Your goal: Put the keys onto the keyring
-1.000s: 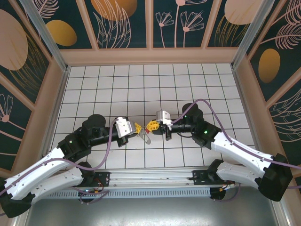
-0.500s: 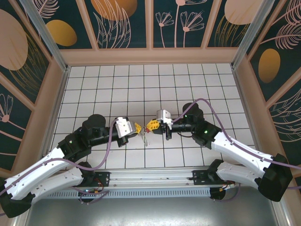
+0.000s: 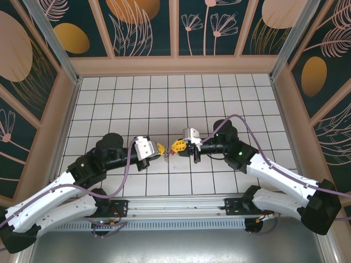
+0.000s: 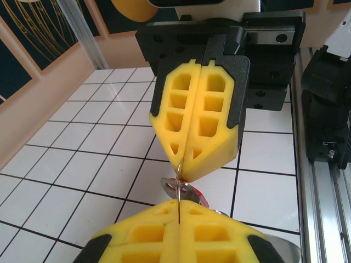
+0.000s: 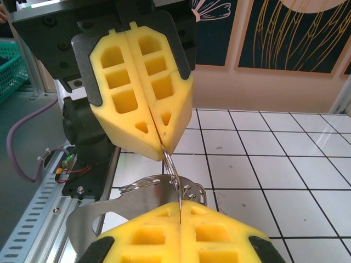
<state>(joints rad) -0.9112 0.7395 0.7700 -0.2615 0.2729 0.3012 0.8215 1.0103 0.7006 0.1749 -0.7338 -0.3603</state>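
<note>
My left gripper (image 3: 159,147) and right gripper (image 3: 174,147) meet tip to tip above the tiled floor, both shut. Between them runs the keyring (image 4: 179,183), a thin silvery wire ring pinched in both pairs of yellow pads. In the left wrist view my left gripper (image 4: 179,204) is at the bottom and the right gripper's pads (image 4: 205,126) are above it. A key (image 4: 189,193) with a silver bow and a red head hangs at the ring. In the right wrist view the keyring (image 5: 175,175) leads from my right gripper (image 5: 180,204) up to the left pads (image 5: 137,98).
A flat silver metal piece (image 5: 148,192) with small holes and chain links lies just behind the ring. The white tiled floor (image 3: 164,104) is walled by patterned panels (image 3: 175,27). The arm bases and a metal rail (image 3: 175,205) run along the near edge.
The key and chain hanging below the two grippers have drawn up closer to them. Both arms have barely moved and both grips hold.
</note>
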